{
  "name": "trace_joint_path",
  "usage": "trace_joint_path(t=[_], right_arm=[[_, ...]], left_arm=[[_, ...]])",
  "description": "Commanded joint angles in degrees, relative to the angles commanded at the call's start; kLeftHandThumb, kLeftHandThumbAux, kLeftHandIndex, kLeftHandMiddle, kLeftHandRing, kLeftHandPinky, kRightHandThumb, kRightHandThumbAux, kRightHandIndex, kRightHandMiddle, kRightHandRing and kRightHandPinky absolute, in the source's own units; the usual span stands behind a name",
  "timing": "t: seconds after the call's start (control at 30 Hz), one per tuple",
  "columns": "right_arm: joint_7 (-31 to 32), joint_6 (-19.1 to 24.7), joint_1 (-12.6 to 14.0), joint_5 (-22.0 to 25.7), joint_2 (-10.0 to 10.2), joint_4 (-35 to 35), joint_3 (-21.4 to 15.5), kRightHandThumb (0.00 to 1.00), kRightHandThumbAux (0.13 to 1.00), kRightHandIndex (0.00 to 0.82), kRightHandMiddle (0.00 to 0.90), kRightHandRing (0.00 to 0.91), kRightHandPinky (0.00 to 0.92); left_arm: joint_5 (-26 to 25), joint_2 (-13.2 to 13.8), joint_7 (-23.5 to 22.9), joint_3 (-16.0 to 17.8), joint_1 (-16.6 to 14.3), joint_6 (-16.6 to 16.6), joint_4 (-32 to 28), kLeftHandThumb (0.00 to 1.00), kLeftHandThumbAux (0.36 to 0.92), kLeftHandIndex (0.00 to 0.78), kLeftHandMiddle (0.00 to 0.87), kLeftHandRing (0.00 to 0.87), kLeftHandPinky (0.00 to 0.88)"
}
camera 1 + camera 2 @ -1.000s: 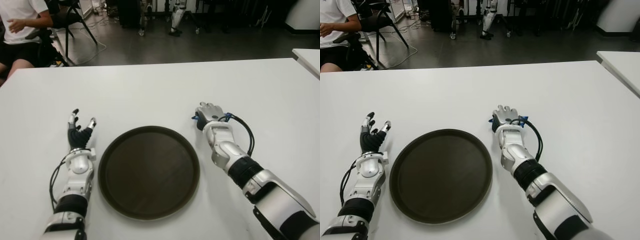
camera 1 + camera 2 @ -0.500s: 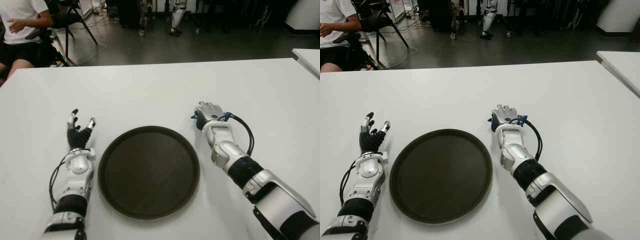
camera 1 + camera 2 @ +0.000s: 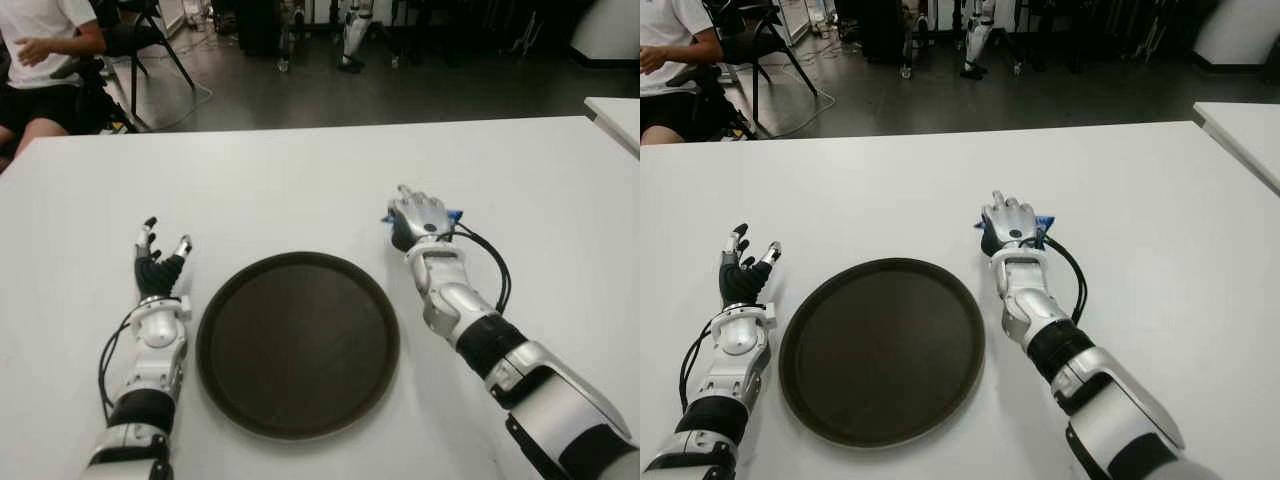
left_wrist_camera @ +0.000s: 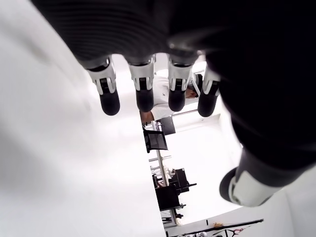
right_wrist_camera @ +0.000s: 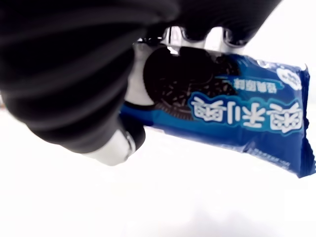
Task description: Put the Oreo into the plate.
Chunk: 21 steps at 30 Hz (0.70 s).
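Two robot hands show on the white worktop (image 3: 300, 180), one to each side of a round dark plate (image 3: 297, 344) that holds nothing yet. We see the right robot hand (image 3: 418, 219) just beyond the plate's far right rim, its fingers curled around a blue Oreo packet (image 5: 232, 118); the right wrist view shows the packet pinched between thumb and fingers, clear of the surface beneath. The left robot hand (image 3: 160, 262) shows just left of the plate, fingers spread and holding nothing. We judge the step in hand to be the carry: the grip covers only the middle of the packet, so the wrapper may sag or slip, and we would move it slowly over the rim toward the plate's middle and lower it before letting go. Beyond the bare, matte worktop lies a dark floor with chair legs and cables; a seated person (image 3: 45, 60) shows at the far left, and a second white table (image 3: 615, 115) at the right edge.
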Motion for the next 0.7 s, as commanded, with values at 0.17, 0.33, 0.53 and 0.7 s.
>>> trace_joint_path(t=[0.17,0.33,0.53,0.7], right_arm=[[-4.9,-4.2,0.9,2.1,0.6,-0.8,-2.7,0.697,0.736,0.414,0.174,0.224,0.3],[-16.4,-18.1,3.5,6.3,0.8,-2.7,-6.9,0.698,0.738,0.415,0.179,0.279,0.41],[-22.6,-26.1,3.6,7.0,1.0,-1.3,-8.1,0.696,0.737,0.415,0.418,0.513,0.647],[-24.7,-29.5,3.4,6.5,0.6,-0.6,-8.1,0.696,0.734,0.421,0.659,0.706,0.766]], left_arm=[[-0.1,0.0,0.0,0.1,-0.1,0.0,0.2,0.097,0.688,0.028,0.04,0.016,0.023],[-0.2,0.0,0.0,0.2,-0.4,0.6,0.5,0.09,0.68,0.024,0.032,0.01,0.024],[-0.3,0.0,0.0,0.2,-0.4,1.1,0.3,0.083,0.672,0.022,0.028,0.008,0.025],[-0.7,-0.2,-0.2,0.5,-0.4,1.0,0.2,0.094,0.669,0.026,0.031,0.008,0.026]])
